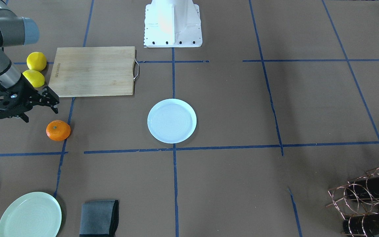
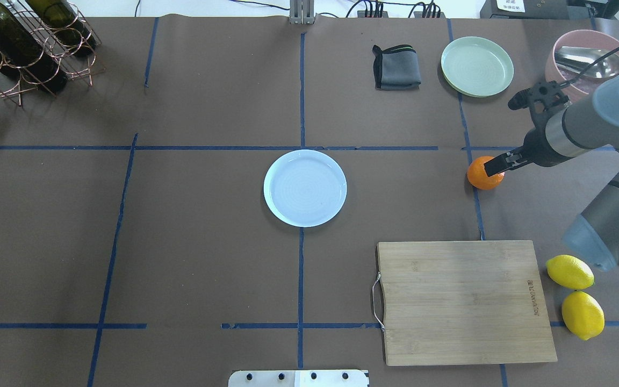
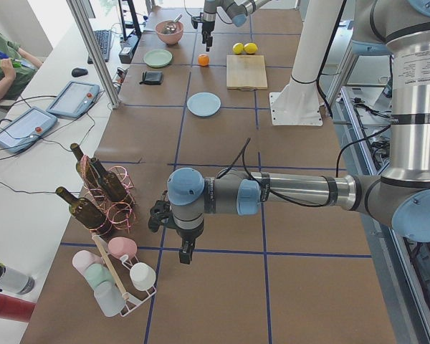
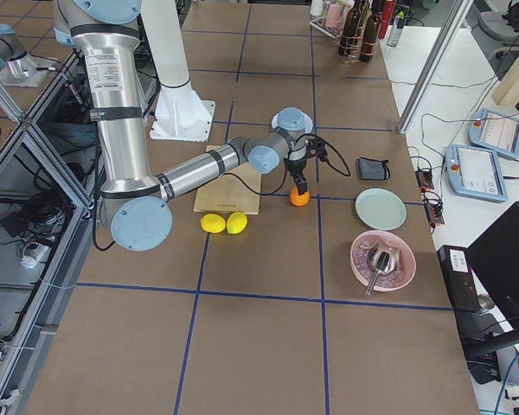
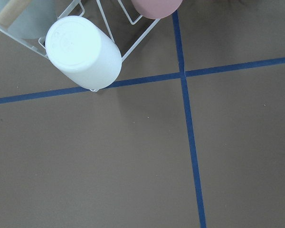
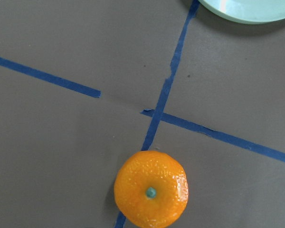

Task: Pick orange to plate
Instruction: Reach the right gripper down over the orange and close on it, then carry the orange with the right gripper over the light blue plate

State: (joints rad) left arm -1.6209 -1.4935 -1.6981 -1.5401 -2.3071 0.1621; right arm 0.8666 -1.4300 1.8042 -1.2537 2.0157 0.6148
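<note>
Nearest the robot base, the rectangular bamboo cutting board (image 1: pixel 94 70) and two yellow lemons (image 1: pixel 36 61) lie on the brown worktop (image 1: pixel 242 108). They play no part in the task.

Just beyond them, the right gripper (image 1: pixel 17 110) hovers above the worktop. Its jaws are spread wide with nothing between them. The small, bright orange mandarin-like fruit (image 1: pixel 58 130) rests on a blue tape line, just beside and below the gripper, and as far as we can tell untouched. The round white plate (image 1: pixel 172 121) with a raised rim sits well apart, at the worktop centre, and holds nothing.

We judge the step in hand to be the approach to the grasp. The next move calls for:

1. Centring the jaws over the orange.
2. Lowering them until they straddle its widest part.
3. Closing gently, since the round fruit may roll.

Farthest off, the left gripper (image 3: pixel 185 256) hangs near a rack of pastel cups (image 3: pixel 118 276). We cannot tell how its jaws stand.
</note>
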